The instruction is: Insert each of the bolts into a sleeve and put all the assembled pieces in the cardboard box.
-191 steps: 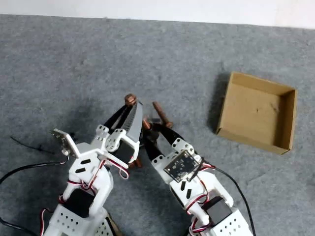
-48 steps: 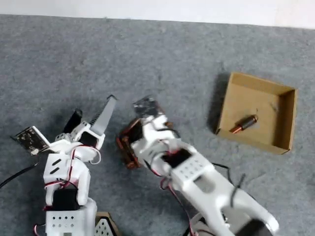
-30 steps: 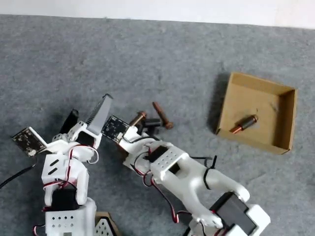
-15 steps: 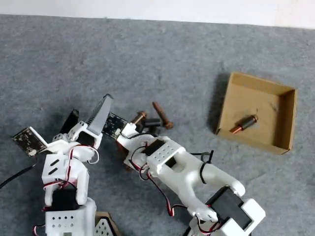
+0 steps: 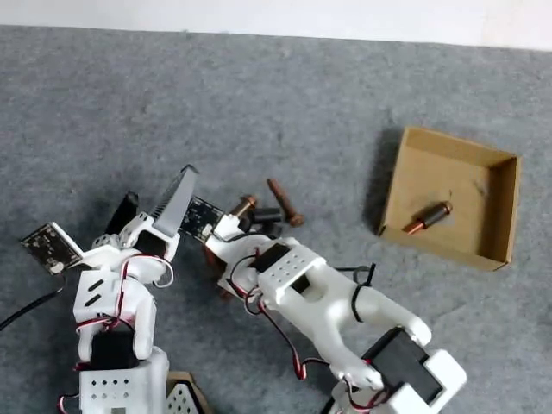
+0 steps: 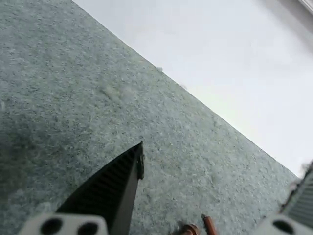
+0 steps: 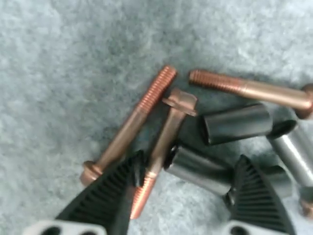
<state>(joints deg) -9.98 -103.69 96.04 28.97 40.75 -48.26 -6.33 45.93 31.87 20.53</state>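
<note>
Grey felt-covered table (image 5: 285, 103), open cardboard box (image 5: 392, 185) resting on it, loose copper bolts (image 7: 129, 122) and dark sleeves (image 7: 237, 123) clustered together, well apart from the box.

Bright, soft light; the open brown cardboard box (image 5: 429, 185) casts a faint shadow leftward onto the grey felt mat (image 5: 302, 103).

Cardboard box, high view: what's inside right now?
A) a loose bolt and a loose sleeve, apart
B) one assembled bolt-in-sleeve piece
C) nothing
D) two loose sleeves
B: a single assembled piece, with a copper end sticking out of a dark sleeve, lies on the floor of the cardboard box.
</note>
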